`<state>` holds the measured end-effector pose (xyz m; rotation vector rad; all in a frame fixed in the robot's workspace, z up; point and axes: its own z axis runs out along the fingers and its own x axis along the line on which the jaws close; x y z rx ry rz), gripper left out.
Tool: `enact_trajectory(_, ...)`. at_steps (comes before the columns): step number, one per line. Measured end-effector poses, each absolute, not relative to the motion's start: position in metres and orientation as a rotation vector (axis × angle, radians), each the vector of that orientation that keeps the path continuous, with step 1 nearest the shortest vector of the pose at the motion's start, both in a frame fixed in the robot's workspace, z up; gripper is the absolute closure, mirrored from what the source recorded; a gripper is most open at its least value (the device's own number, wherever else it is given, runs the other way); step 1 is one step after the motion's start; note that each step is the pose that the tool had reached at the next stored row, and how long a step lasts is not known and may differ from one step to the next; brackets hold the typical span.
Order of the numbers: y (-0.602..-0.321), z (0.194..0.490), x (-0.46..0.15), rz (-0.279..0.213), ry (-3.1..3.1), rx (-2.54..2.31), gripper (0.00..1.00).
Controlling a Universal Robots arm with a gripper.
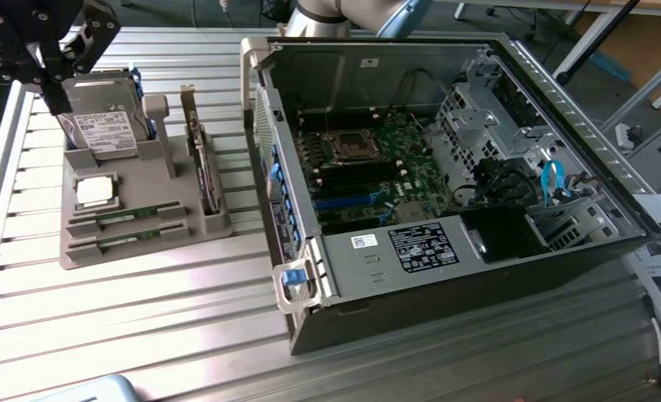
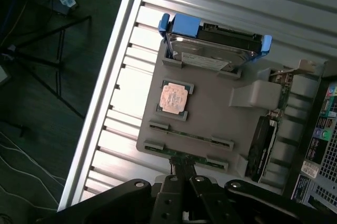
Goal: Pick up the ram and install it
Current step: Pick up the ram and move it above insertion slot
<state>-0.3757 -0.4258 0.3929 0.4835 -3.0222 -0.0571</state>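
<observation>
Two ram sticks lie in slots at the front of a grey holder tray (image 1: pixel 193 228): one ram stick (image 1: pixel 126 217) and a second ram stick (image 1: pixel 123 243) just in front of it. In the wrist view they appear as thin green strips, one ram stick (image 2: pixel 190 136) and the other (image 2: pixel 181 154). My black gripper (image 1: pixel 54 99) hangs high over the tray's far corner at the exterior view's left, shut and holding nothing. Seen from the wrist, the gripper (image 2: pixel 182 167) has its closed fingertips in line with the nearer stick, well above it.
The tray also carries a hard drive (image 1: pixel 106 126) in a blue frame, a square processor chip (image 1: pixel 95 191) and an upright expansion card (image 1: pixel 202 159). An open computer case (image 1: pixel 554 109) with its motherboard (image 1: pixel 375 159) lies at the exterior view's right on the ribbed metal table (image 1: pixel 140 318).
</observation>
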Motion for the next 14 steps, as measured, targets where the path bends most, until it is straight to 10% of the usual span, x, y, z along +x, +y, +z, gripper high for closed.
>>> enact_trajectory(14, -0.4258, 0.3929, -0.3756, -0.056, -3.008, 0.537, 0.89)
